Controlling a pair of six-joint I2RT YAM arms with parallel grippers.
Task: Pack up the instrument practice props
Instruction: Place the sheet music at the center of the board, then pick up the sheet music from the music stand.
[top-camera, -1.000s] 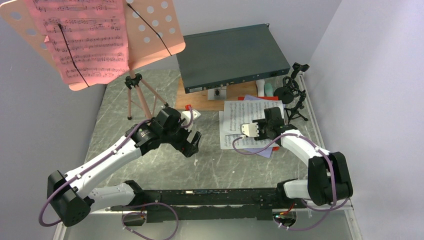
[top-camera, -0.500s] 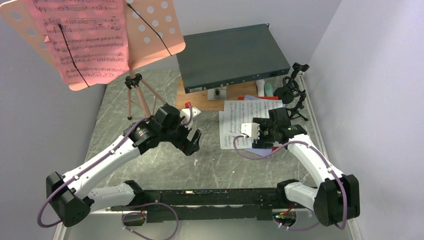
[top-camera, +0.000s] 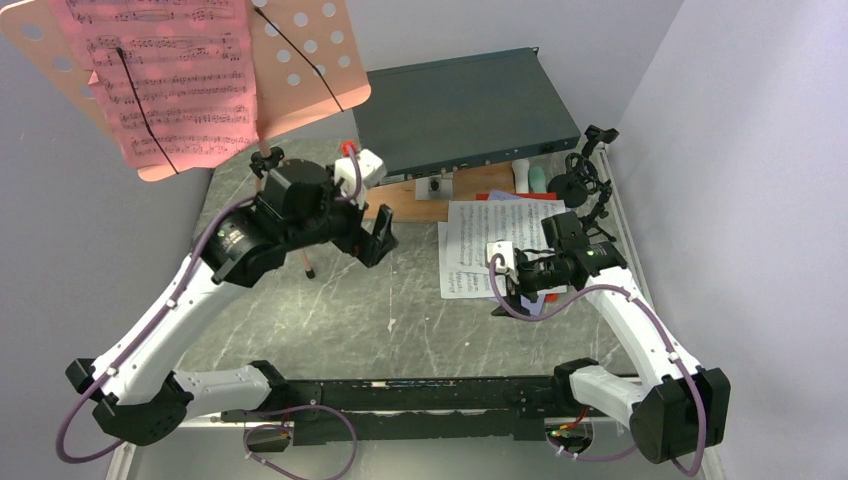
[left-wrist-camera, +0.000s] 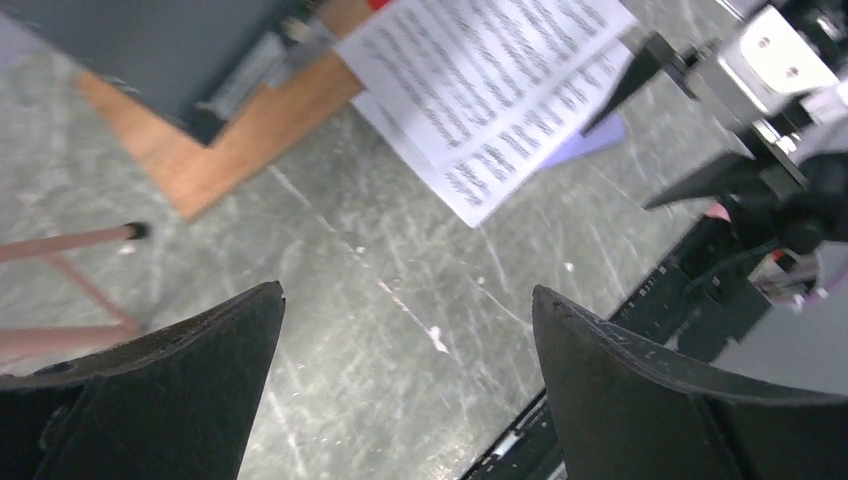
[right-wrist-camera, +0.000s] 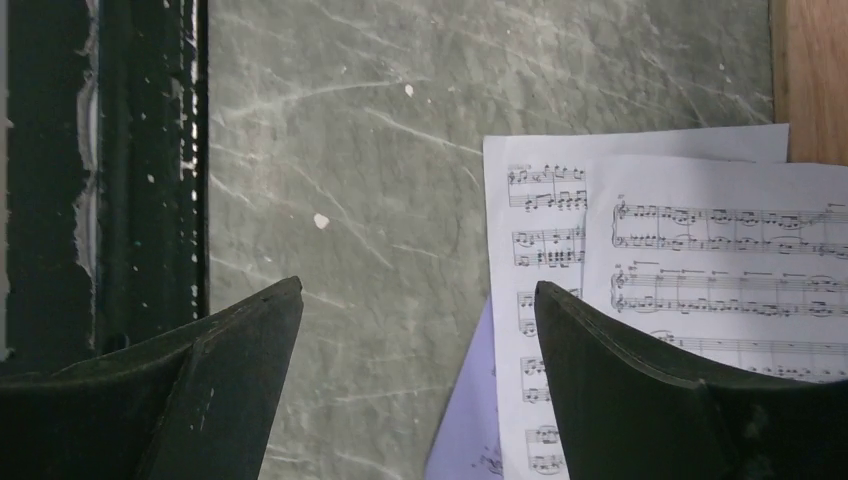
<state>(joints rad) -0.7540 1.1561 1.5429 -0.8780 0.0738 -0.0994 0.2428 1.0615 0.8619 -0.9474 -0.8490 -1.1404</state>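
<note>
Top external view: we see the salmon-pink music stand (top-camera: 300, 60) at the far left, its flat perforated tray tilted on thin tripod legs, with a pink sheet (top-camera: 170, 95) of printed notes lying against it. White sheet-music pages (top-camera: 480, 240) lie in a loose flat stack on the grey marbled counter (top-camera: 400, 320), right of centre, a red edge and a lavender corner showing beneath them. Beyond them stand the small black mic stand (top-camera: 585, 195) and two small tubes (top-camera: 530, 177), beside a dark grey metal box (top-camera: 465, 110) resting on a wooden board (top-camera: 440, 205). The left end effector (top-camera: 378, 240) hangs near the tripod, spread and holding nothing. The right end effector (top-camera: 503, 297) hovers at the near left corner of the pages.

Left wrist view: we see two matte black fingers (left-wrist-camera: 180, 390) wide apart over bare counter, with the pages beyond.

Right wrist view: the fingers (right-wrist-camera: 640, 390) are spread with nothing between them, above the pages' edge and the lavender corner
</note>
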